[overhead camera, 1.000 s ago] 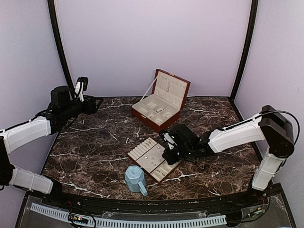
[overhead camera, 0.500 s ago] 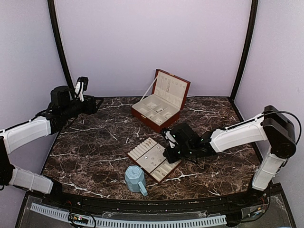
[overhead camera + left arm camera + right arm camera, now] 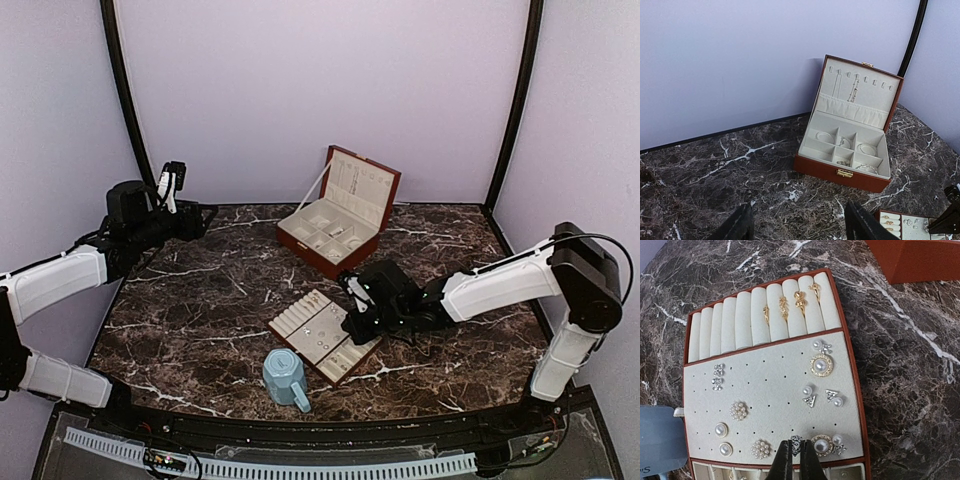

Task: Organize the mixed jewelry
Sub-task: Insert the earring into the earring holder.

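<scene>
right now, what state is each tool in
Left tool: open, holding nothing.
Right tool: shut at a tiny silvery stud on the cream-lined brown tray; grip cannot be told.

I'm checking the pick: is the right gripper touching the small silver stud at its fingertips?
Cannot tell. In the right wrist view the shut right gripper overlaps the silver stud, hiding any contact or gap; the top view is too distant.

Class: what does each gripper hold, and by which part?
Left gripper: open, nothing held. Right gripper: shut at a small silvery stud on the tray; whether it is gripped cannot be told.
</scene>
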### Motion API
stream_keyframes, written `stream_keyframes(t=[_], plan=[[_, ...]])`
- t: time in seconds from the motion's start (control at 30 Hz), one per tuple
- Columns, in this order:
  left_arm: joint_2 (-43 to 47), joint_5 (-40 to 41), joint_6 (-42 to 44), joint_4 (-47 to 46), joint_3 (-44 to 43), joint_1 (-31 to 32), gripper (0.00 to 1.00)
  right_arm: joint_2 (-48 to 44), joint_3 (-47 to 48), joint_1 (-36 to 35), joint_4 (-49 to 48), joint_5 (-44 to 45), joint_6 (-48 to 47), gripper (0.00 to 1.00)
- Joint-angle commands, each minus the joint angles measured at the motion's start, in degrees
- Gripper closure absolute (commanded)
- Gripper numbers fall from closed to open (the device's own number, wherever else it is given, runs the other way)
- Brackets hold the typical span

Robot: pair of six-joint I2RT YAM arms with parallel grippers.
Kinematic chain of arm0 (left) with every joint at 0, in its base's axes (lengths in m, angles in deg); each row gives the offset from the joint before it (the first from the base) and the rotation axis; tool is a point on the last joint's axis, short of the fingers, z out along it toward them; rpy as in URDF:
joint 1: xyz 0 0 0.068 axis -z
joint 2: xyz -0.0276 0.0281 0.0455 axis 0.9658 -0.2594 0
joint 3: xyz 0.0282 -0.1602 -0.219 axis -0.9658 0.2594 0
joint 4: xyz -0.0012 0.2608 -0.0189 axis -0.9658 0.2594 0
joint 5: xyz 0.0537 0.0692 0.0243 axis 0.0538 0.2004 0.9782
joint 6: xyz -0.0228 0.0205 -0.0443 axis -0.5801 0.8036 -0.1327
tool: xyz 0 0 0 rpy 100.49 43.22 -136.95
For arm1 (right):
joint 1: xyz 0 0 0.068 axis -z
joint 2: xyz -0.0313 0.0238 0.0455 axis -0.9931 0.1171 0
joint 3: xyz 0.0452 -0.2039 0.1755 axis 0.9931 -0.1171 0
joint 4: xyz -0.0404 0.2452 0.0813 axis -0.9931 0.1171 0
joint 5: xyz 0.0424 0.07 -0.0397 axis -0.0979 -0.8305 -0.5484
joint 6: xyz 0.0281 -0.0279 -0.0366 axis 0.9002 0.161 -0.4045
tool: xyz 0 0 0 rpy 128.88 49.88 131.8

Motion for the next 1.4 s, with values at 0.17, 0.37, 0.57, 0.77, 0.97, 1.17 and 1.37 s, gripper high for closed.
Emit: stream_keyframes(t=[0.17,0.37,0.57,0.77,0.97,1.17,1.37], plan=[[1.4,-0.7,0.9,-1.6,0.8,-0.3,0.35,1.6,-1.6,0.0,-2.6,0.2,0.6,0.98],[1.6,-0.6,1.0,-1.5,0.9,-0.3,0.35,1.9,-1.5,0.0,-3.8,0.7,0.5,0.98],[1.5,-0.7,1.0,-1.6,0.8,-0.3,0.35,2.0,-1.5,0.0,-4.3,1.1,0.4,0.98],[1.5,-0.7,1.0,-1.6,0.9,-0.3,0.35,2.0,-2.0,0.0,-4.2,1.3,0.5,0.98],[1.6,-0.8,1.1,-1.6,0.9,-0.3,0.35,0.4,-4.3,0.0,-4.0,2.7,0.1,0.98],[1.7,-0.8,1.1,-1.7,0.9,-0.3,0.35,0.6,-5.2,-0.1,-5.6,4.3,-0.6,0.98],[1.8,-0.7,1.1,-1.8,1.0,-0.3,0.35,0.8,-5.5,-0.1,-7.0,5.6,-1.0,0.98]])
